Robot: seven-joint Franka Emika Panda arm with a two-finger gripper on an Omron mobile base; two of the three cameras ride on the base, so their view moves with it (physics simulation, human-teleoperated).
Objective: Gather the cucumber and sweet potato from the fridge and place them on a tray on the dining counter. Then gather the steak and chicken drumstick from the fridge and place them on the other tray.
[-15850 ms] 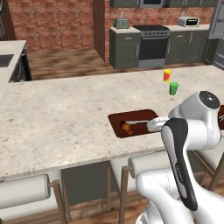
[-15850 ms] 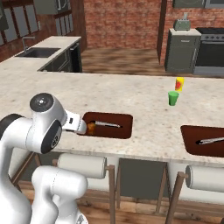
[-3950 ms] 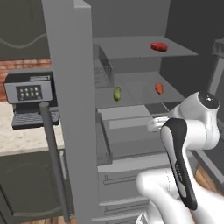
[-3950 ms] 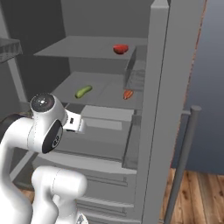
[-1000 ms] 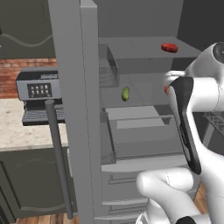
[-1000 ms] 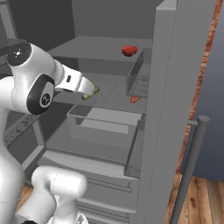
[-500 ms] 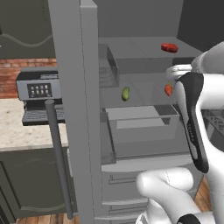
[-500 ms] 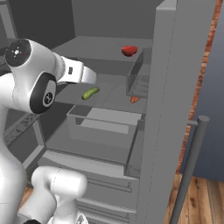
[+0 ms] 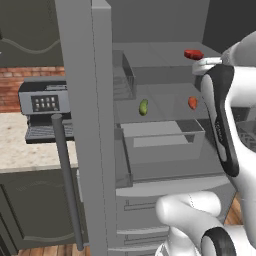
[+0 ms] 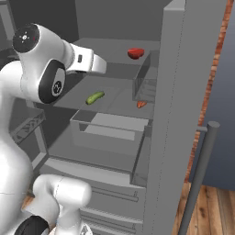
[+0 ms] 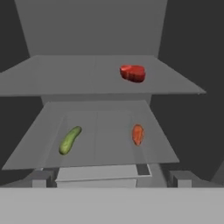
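Hand spread wide, holding nothing; smooth oblong green cucumber (image 11: pixel 70 140) lies on flat grey shelf (image 11: pixel 100 153) beside tapered orange sweet potato (image 11: pixel 138 134).

In the hand view, the steak (image 11: pixel 132 73) lies on the upper fridge shelf (image 11: pixel 65 81) at upper right, the cucumber (image 11: pixel 70 139) lower left and sweet potato (image 11: pixel 138 134) lower right on the shelf beneath.

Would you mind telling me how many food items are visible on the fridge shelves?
3: a red steak on the upper shelf, a green cucumber and an orange sweet potato on the shelf below. Others may be hidden.
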